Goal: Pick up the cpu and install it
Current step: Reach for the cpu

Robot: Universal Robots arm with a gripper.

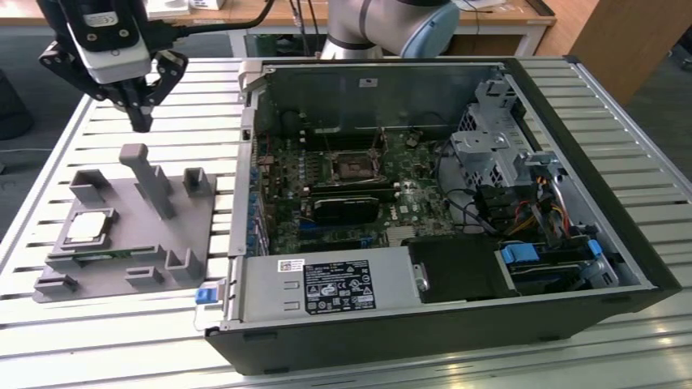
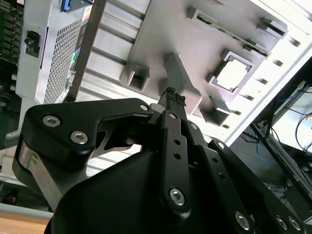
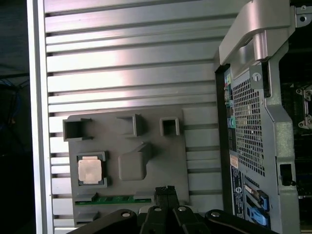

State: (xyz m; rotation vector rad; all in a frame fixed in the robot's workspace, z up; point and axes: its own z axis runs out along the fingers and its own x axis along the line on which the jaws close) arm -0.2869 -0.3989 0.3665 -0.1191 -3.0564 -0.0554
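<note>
Step in hand reads as the approach for the pick. To do it well, I'd centre over the cpu [image 1: 87, 228], square the fingers to its edges, grip only the sides, keep it level and stay clear of the pocket walls. The cpu sits flat and untouched in a pocket of the grey fixture plate [image 3: 175, 161]. Gripper [image 1: 141, 123] hangs above the plate's tall post [image 1: 151, 182], apart from the cpu. Fingertips are pinched together, holding nothing.
</note>
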